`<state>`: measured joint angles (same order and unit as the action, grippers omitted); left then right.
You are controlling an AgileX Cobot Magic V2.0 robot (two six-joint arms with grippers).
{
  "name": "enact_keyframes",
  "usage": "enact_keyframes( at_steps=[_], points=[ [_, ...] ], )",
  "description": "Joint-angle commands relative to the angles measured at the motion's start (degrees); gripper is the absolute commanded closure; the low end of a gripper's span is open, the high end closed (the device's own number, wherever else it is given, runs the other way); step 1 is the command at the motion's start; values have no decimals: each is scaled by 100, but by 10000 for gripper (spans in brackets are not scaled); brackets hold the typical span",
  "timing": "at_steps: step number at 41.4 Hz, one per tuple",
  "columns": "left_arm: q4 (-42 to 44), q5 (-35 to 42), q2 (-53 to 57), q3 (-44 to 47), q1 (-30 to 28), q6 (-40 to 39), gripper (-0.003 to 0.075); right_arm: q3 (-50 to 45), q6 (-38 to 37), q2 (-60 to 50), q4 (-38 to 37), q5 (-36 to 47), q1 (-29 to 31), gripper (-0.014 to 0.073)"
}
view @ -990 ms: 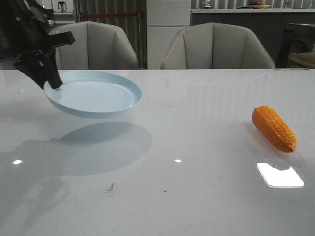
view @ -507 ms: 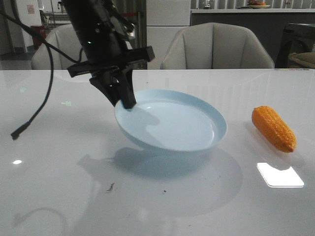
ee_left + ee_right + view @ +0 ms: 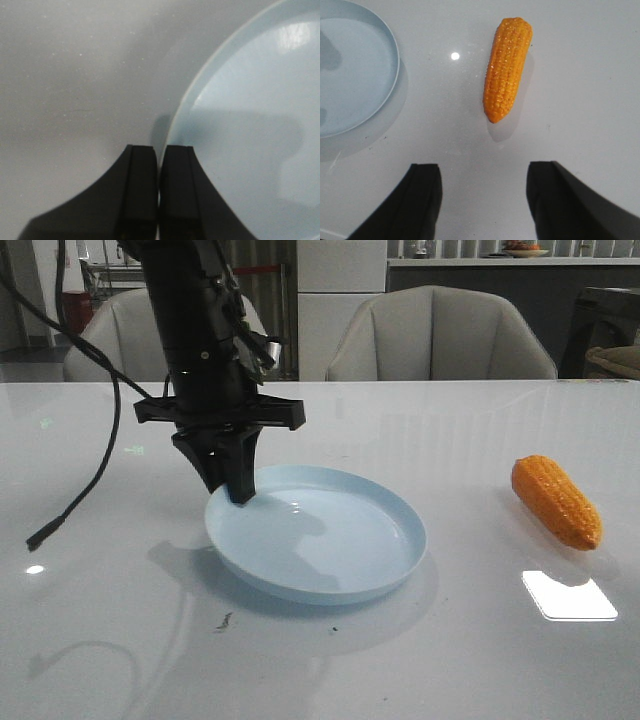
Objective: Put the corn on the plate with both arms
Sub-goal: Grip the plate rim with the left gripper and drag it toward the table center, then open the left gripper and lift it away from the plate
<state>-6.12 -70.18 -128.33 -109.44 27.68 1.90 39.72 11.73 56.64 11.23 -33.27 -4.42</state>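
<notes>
The pale blue plate point(image 3: 330, 540) rests on the white table near the middle. My left gripper point(image 3: 238, 492) is shut on the plate's far left rim; in the left wrist view the fingers point(image 3: 159, 150) pinch the rim of the plate point(image 3: 250, 130). The orange corn point(image 3: 556, 502) lies on the table to the right, apart from the plate. In the right wrist view the corn point(image 3: 507, 67) lies ahead of my right gripper point(image 3: 484, 172), which is open and empty above the table. The plate's edge also shows there point(image 3: 355, 70). The right arm is out of the front view.
A thin black cable point(image 3: 85, 480) hangs from the left arm and dangles above the table at the left. Two grey chairs point(image 3: 440, 335) stand behind the table's far edge. A bright light reflection point(image 3: 568, 595) lies near the corn.
My left arm carried the plate from the far left toward the table's middle and lowered it from a tilted, raised hold down onto the table. The corn has not moved.
</notes>
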Motion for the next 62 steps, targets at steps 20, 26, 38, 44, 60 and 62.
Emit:
enact_keyframes(
  at_steps=[20, 26, 38, 44, 60, 62],
  points=[
    [49, 17, 375, -166, -31, 131, 280, 203, 37, -53, 34, 277, -4, 106],
    [49, 92, 375, -166, -31, 131, 286, 203, 37, -53, 34, 277, -4, 106],
    [280, 17, 397, -720, -31, -89, 286, 203, 37, -53, 34, 276, -4, 106],
    [892, 113, 648, -1258, -31, -352, 286, 203, 37, -53, 34, 276, -4, 106],
    [2182, 546, 2355, -1501, -428, -813, 286, 203, 37, -53, 34, 280, -4, 106],
    [2185, 559, 2563, -1491, -611, -813, 286, 203, 37, -53, 34, 280, -4, 106]
  ],
)
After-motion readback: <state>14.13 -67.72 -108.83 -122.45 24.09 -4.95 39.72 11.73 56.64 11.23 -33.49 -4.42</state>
